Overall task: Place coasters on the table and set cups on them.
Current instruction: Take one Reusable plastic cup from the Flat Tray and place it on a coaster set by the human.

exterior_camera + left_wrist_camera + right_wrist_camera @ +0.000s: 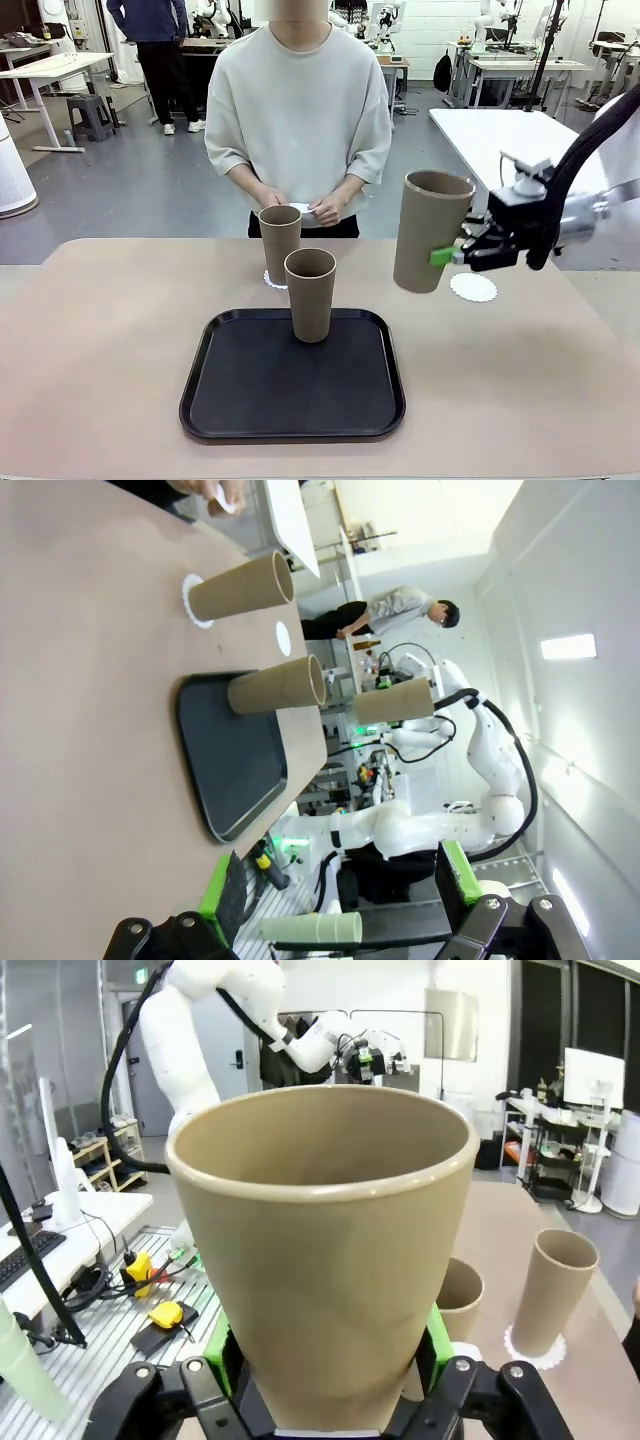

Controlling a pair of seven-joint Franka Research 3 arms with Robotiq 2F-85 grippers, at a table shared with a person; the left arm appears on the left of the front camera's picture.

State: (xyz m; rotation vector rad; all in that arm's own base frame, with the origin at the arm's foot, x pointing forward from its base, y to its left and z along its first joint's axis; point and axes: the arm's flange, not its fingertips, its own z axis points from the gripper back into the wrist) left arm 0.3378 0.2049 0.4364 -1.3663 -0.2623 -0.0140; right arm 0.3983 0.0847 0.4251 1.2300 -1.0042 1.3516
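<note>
One cup is hanging in the air right of the black tray, the right claw clenching its side, a bare coaster lying on the counter farther right. A second cup is standing on the tray, a third cup sitting on a coaster just behind it; the left claw is gaping, released.

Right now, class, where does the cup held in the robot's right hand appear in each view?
Front view: held cup, right of centre, lifted above the table.
Left wrist view: mid-frame, sideways, beyond the tray.
Right wrist view: centre, close up.
Shared landmark: the standing cup on its coaster.
</note>
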